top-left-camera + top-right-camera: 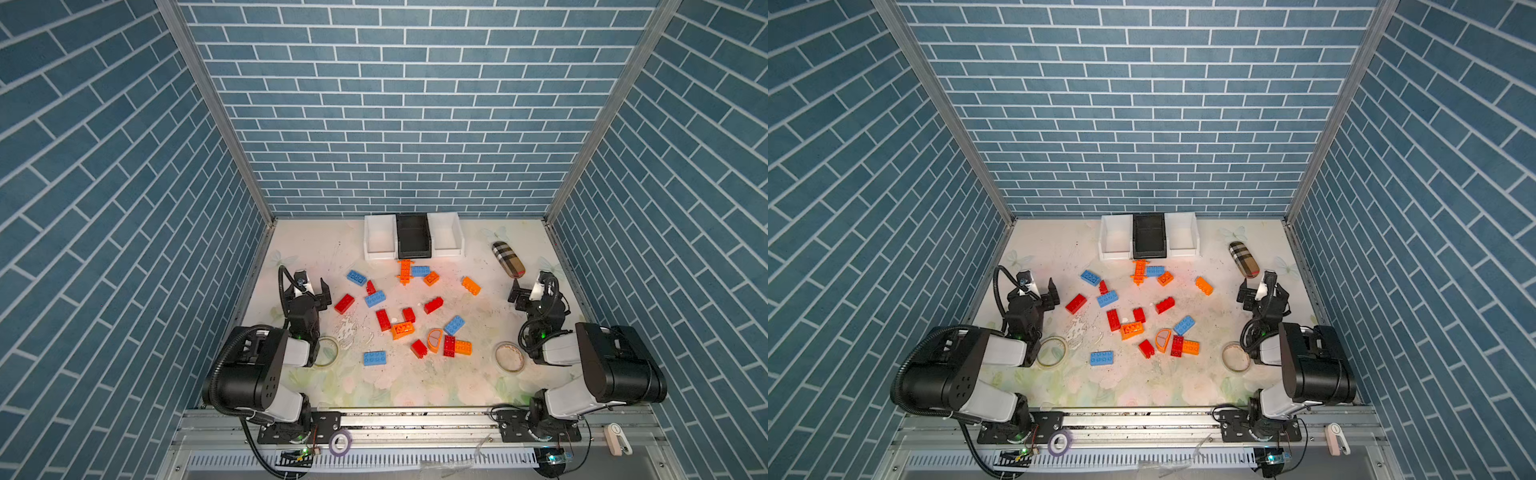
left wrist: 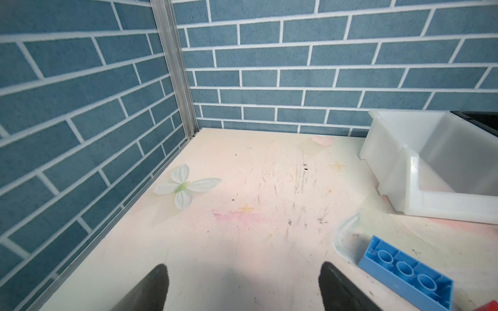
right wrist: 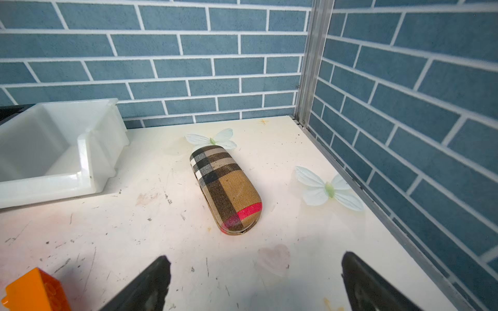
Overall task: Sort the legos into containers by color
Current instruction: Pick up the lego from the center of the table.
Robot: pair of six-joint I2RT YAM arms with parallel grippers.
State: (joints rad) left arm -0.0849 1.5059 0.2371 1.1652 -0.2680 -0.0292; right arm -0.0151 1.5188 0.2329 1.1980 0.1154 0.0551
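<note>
Left claw point(image 2: 244, 265): spread wide — empty
Right claw point(image 3: 256, 255): spread wide — empty
Red, orange, blue studded plastic bricks point(image 1: 383, 320): strewn about bench point(image 1: 316, 249) centre

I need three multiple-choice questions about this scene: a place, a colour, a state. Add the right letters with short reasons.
1. Where does the plaid case lie?
A. against the back wall
B. on the table, near the right gripper
C. on the front rail

2. What colour is the middle container?
A. white
B. black
C. orange

3. The left gripper and right gripper are:
A. both open, empty
B. both shut
C. one open, one shut

1 B: the right wrist view shows it on the table ahead.
2 B: black walls in both top views.
3 A: wrist views show jaws apart, nothing between.
</note>
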